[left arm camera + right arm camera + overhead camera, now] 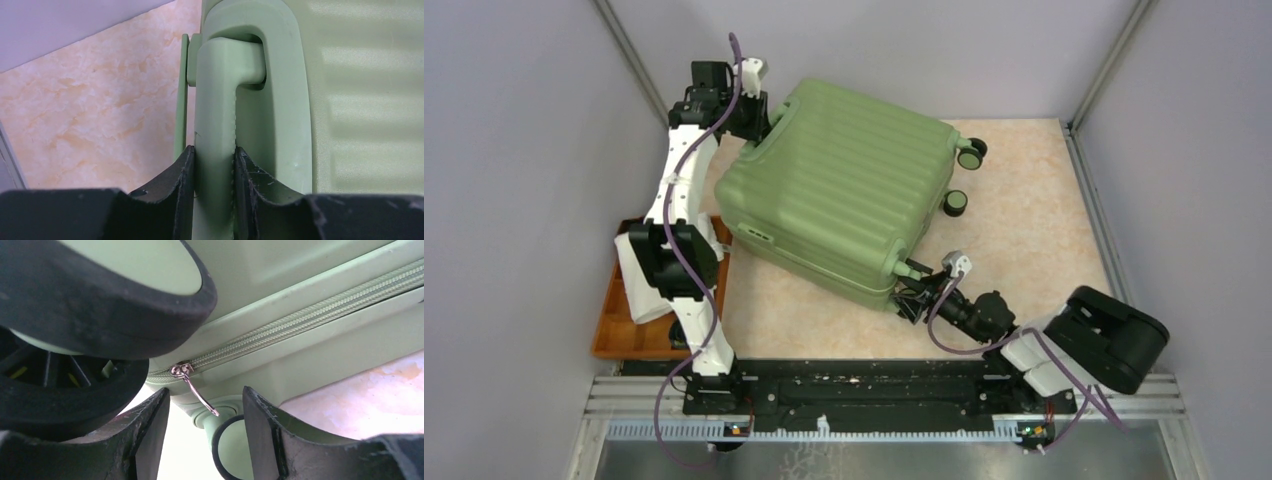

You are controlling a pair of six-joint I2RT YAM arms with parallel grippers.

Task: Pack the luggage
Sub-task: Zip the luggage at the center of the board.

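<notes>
I have the suitcase (844,185) lying flat and zipped closed on the counter (1034,230), skewed, with its wheel end turned toward the near right. My left gripper (214,155) is up at the far-left end of the case. On the wrist view it is clamped on the green handle (216,100), one black finger pressed against each side. My right gripper (206,390) is low at the near-right corner, tucked in by a black wheel (105,295) that fills the upper left of that view. Its jaws stand apart with nothing gripped. The little metal zipper pull (194,386) dangles from the zipper (310,310) into the gap between them, and neither finger is on it. An orange tray (609,335) sits at the counter's left edge, partly hidden by my left arm.
</notes>
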